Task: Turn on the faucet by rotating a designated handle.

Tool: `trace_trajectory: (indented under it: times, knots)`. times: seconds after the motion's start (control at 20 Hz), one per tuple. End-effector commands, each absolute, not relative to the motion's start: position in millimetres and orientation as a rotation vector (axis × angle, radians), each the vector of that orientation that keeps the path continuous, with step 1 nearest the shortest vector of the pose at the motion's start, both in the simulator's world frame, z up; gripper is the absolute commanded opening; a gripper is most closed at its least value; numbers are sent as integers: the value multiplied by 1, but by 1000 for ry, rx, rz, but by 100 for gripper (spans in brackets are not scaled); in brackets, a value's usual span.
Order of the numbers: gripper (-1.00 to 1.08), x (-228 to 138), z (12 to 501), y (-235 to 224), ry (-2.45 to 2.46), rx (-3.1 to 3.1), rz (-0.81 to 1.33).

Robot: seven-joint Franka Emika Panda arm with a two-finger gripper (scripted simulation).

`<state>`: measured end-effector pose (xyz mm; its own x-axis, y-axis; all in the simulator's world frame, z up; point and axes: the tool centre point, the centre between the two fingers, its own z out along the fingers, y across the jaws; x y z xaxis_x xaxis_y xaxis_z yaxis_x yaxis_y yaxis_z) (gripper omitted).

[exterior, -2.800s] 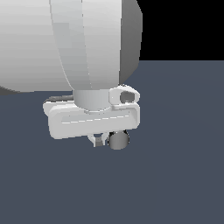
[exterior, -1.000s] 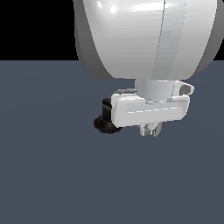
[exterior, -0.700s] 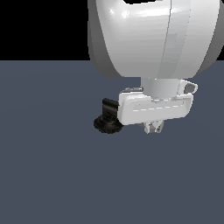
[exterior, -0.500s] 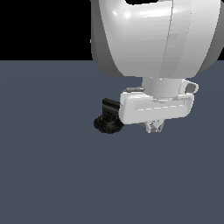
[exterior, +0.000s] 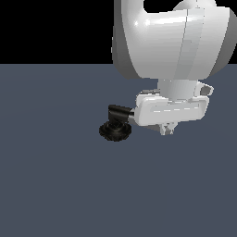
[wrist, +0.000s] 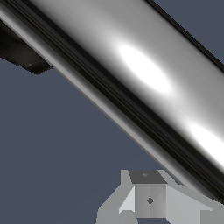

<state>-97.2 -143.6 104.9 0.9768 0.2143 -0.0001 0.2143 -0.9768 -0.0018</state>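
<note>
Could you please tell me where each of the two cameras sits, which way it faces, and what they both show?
Exterior view: off the arm, level and close, facing the faucet on the grey floor; the white arm and the gripper fill its upper right.
Wrist view: on the wrist, facing along the gripper at the chrome handle from very close; both grey fingers show.
Shared: the faucet and the gripper; the exterior view shows only the faucet's black base and stem and a short piece of the handle, the arm hiding the rest.
</note>
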Motion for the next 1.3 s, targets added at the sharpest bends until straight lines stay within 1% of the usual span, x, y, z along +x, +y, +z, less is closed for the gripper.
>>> trace_trajectory:
  times: [0.0, 1.25]
  knots:
    - [-100, -83, 104, -140, -368, -3119, -7]
    - [-100, -11, 103, -183, -359, -3121, -3]
